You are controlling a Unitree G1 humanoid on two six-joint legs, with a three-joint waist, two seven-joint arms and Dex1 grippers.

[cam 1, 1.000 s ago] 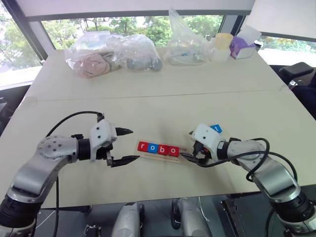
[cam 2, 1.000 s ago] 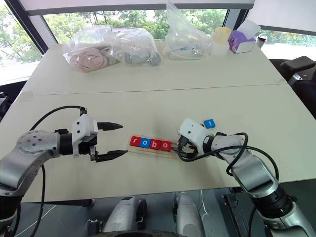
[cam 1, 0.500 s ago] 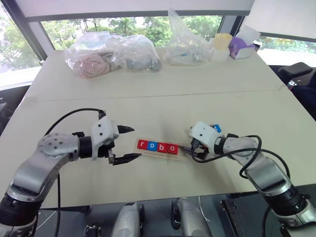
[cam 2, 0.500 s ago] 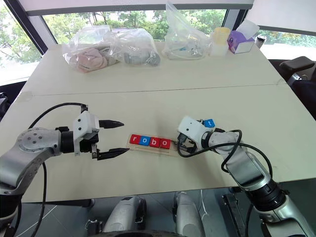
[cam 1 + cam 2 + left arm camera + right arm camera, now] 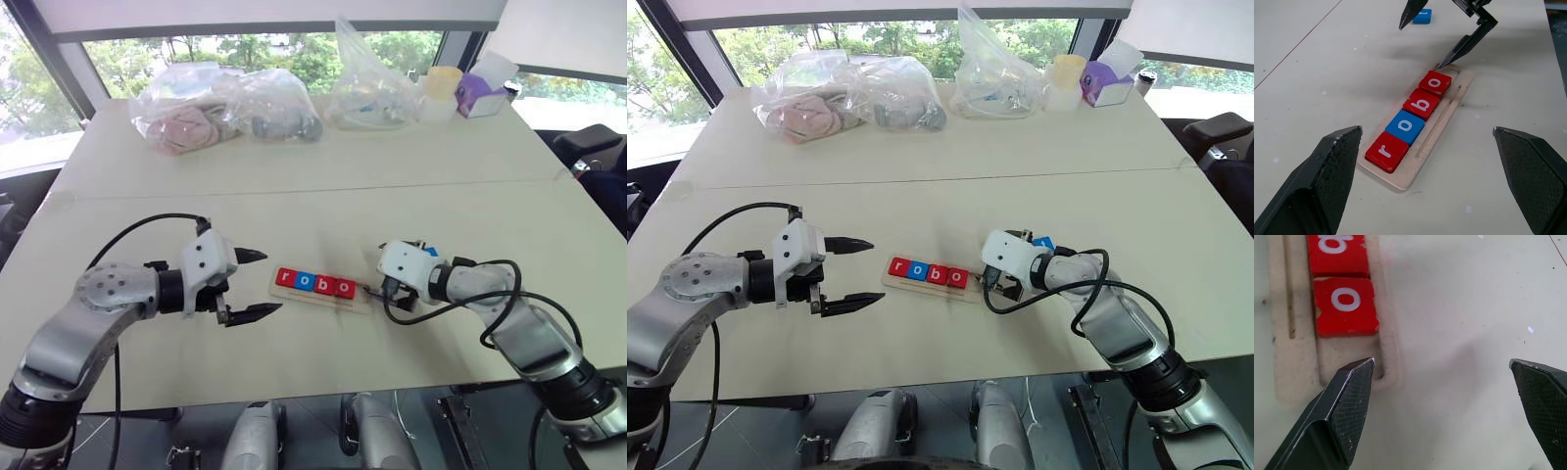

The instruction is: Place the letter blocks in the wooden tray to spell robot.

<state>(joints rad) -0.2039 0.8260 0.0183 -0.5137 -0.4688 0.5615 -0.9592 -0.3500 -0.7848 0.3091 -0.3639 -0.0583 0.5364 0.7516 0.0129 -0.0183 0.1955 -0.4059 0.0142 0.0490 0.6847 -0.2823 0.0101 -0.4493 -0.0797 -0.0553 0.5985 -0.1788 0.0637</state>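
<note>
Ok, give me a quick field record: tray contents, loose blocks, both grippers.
tray: wooden tray on the table, between the grippers
in tray: four letter blocks in a row, red r, blue o, red b, red o
empty slot: at the tray's end by the right gripper
loose block: blue block on the table beyond the right gripper
left gripper: open, empty, beside the tray's r end
right gripper: open, empty, one fingertip at the tray's empty end

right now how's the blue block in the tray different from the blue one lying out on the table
The blue block in the tray shows a white o and sits second in the row, touching red blocks on both sides inside the wooden tray. The loose blue block lies alone on the bare table, beyond the tray's open end, near the right gripper; its letter is too small to read. Both are small flat blue squares with white lettering.
</note>
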